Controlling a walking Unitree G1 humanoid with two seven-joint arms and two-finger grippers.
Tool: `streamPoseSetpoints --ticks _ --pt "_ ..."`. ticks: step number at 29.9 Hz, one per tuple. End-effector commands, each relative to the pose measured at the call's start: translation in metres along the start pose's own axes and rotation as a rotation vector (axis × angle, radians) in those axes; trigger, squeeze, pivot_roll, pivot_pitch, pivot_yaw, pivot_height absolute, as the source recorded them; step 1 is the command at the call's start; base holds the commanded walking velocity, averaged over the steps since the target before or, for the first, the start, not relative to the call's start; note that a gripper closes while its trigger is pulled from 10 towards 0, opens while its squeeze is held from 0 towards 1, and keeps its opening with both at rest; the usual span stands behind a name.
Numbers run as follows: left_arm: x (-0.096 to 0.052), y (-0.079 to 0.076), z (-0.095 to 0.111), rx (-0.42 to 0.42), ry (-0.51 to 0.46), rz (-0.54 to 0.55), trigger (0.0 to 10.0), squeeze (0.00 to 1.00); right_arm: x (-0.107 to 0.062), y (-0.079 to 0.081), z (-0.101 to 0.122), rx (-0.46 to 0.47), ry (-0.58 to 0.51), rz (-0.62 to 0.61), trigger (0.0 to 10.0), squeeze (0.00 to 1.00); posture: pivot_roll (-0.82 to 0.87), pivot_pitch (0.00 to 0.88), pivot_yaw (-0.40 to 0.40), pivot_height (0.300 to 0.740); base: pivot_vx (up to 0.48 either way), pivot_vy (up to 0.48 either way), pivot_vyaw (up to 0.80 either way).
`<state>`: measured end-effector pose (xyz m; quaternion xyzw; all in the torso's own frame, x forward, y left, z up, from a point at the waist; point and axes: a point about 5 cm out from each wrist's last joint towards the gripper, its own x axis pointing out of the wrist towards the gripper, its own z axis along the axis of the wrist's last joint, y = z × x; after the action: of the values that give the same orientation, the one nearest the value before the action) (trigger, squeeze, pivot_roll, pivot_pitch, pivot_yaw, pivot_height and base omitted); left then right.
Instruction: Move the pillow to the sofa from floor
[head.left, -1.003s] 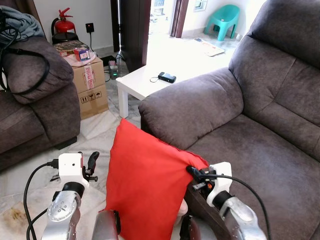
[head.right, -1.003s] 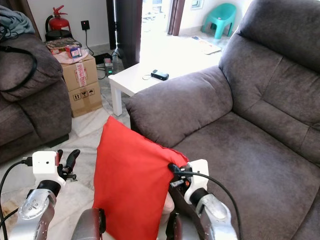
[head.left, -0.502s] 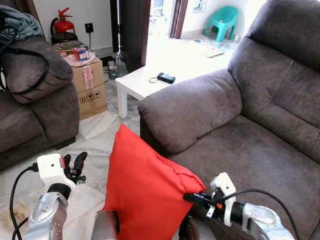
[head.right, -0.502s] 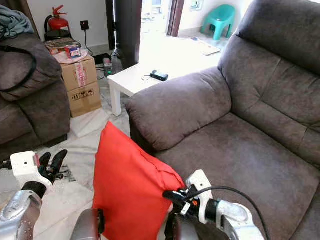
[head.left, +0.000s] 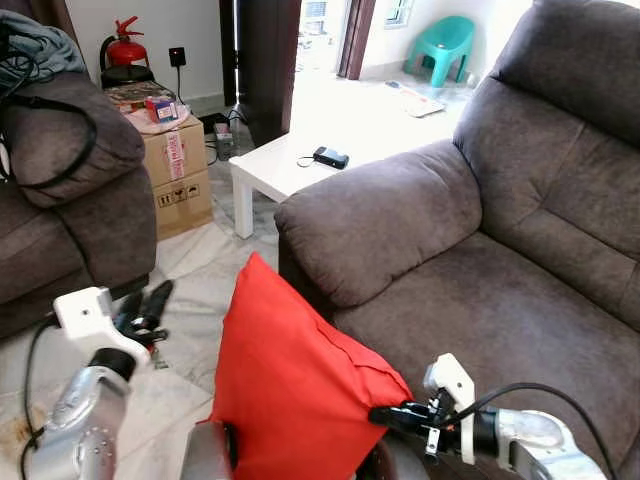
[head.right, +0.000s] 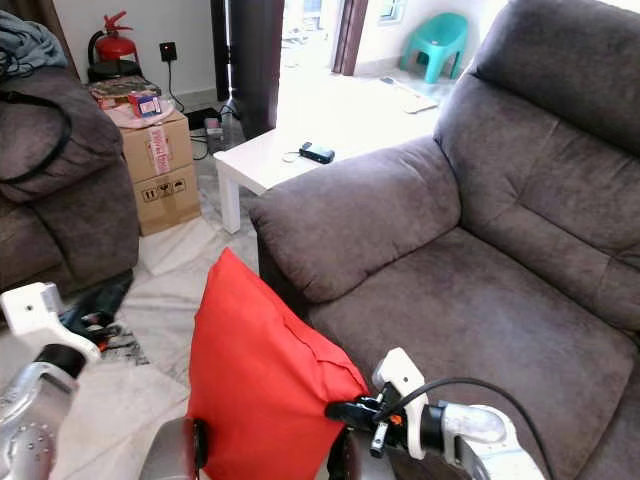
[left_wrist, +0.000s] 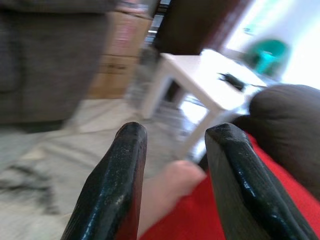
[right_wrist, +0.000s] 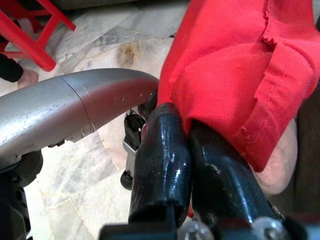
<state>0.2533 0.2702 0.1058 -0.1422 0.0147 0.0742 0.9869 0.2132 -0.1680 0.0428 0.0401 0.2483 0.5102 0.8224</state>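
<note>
red pillow (head.left: 295, 385): stands upright on its lower edge just in front of the sofa's armrest (head.left: 375, 225), one corner up, its right corner pinched by the right hand; it leans a little more toward the seat than a second ago.
right hand (head.left: 385, 414): closed on the pillow's corner; the wrist view shows the two black fingers (right_wrist: 165, 150) pressed together with red cloth bunched between them. the arm has swung out low and now lies nearly level beside the seat cushion.
left hand (head.left: 148, 300): open, holding nothing; its fingers (left_wrist: 117, 175) stand apart with the floor and white counter (left_wrist: 212, 87) between them. it stays clear of the pillow and sits well to the left, over the floor (head.left: 190, 290).
grey sofa (head.left: 520, 290): seat cushion bare, just right of the pillow.
what this means: as i read it, the hold is with one hand alone, so the pillow is held by a single corner. the lift onto the seat is not yet done.
risk: a corner pinch may slip, or the pillow may swing and catch on the armrest.
</note>
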Motion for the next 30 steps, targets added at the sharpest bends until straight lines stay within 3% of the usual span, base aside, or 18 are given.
streamPoseSetpoints --ticks 1,4,8,10,12,13,14,15,18,20,21,24,27,30 --pt "0.000 0.003 -0.001 -0.007 0.006 0.016 10.0 0.00 -0.002 -0.001 0.009 -0.012 -0.030 0.013 10.0 0.00 0.16 0.000 -0.161 0.593 0.000 0.000 0.00" --pt "0.000 0.007 0.003 -0.039 0.000 0.000 10.0 0.00 -0.005 0.009 0.008 0.018 -0.029 0.093 10.0 0.00 0.16 0.000 -0.166 0.593 0.000 0.000 0.00" --pt "0.003 0.022 0.013 -0.068 -0.030 0.038 10.0 0.00 -0.010 0.014 0.006 -0.006 -0.001 0.153 10.0 0.00 0.16 0.000 -0.173 0.593 0.000 0.000 0.00" --pt "0.004 0.023 0.015 -0.043 -0.034 0.044 10.0 0.00 -0.009 0.011 0.007 -0.053 0.011 0.115 10.0 0.00 0.16 0.000 -0.176 0.593 0.000 0.000 0.00" --pt "0.004 0.018 0.013 0.038 -0.025 0.039 10.0 0.00 -0.001 -0.007 0.013 -0.069 -0.026 -0.048 10.0 0.00 0.16 0.000 -0.178 0.593 0.000 0.000 0.00" --pt "0.004 0.018 0.013 0.038 -0.025 0.039 10.0 0.00 -0.001 -0.007 0.013 -0.069 -0.026 -0.048 10.0 0.00 0.16 0.000 -0.178 0.593 0.000 0.000 0.00" --pt "0.004 0.006 0.009 0.119 -0.026 0.031 10.0 0.00 0.004 -0.021 0.025 -0.081 -0.127 -0.205 10.0 0.00 0.16 0.000 -0.177 0.593 0.000 0.000 0.00" --pt "0.004 -0.002 0.007 0.159 -0.032 0.023 10.0 0.00 0.006 -0.027 0.032 -0.061 -0.201 -0.277 10.0 0.00 0.16 0.000 -0.177 0.593 0.000 0.000 0.00" --pt "0.003 -0.024 -0.001 0.236 -0.043 -0.011 10.0 0.00 0.011 -0.033 0.044 0.041 -0.372 -0.393 10.0 0.00 0.15 0.000 -0.170 0.593 0.000 0.000 0.00" --pt "0.003 -0.028 -0.003 0.232 -0.045 -0.010 10.0 0.00 0.013 -0.032 0.045 0.067 -0.407 -0.410 10.0 0.00 0.15 0.000 -0.166 0.593 0.000 0.000 0.00" --pt "0.003 -0.037 -0.005 0.256 -0.060 -0.024 10.0 0.00 0.016 -0.033 0.046 0.104 -0.467 -0.473 10.0 0.00 0.15 0.000 -0.161 0.593 0.000 0.000 0.00" --pt "0.003 -0.050 -0.006 0.258 -0.077 -0.049 10.0 0.00 0.020 -0.034 0.044 0.165 -0.520 -0.521 10.0 0.00 0.15 0.000 -0.156 0.593 0.000 0.000 0.00" --pt "0.004 -0.066 -0.009 0.256 -0.079 -0.113 10.0 0.00 0.028 -0.030 0.045 0.169 -0.530 -0.520 10.0 0.00 0.14 0.000 -0.143 0.593 0.000 0.000 0.00" --pt "0.004 -0.072 -0.011 0.249 -0.079 -0.133 10.0 0.00 0.031 -0.029 0.046 0.170 -0.533 -0.527 10.0 0.00 0.14 0.000 -0.142 0.593 0.000 0.000 0.00"
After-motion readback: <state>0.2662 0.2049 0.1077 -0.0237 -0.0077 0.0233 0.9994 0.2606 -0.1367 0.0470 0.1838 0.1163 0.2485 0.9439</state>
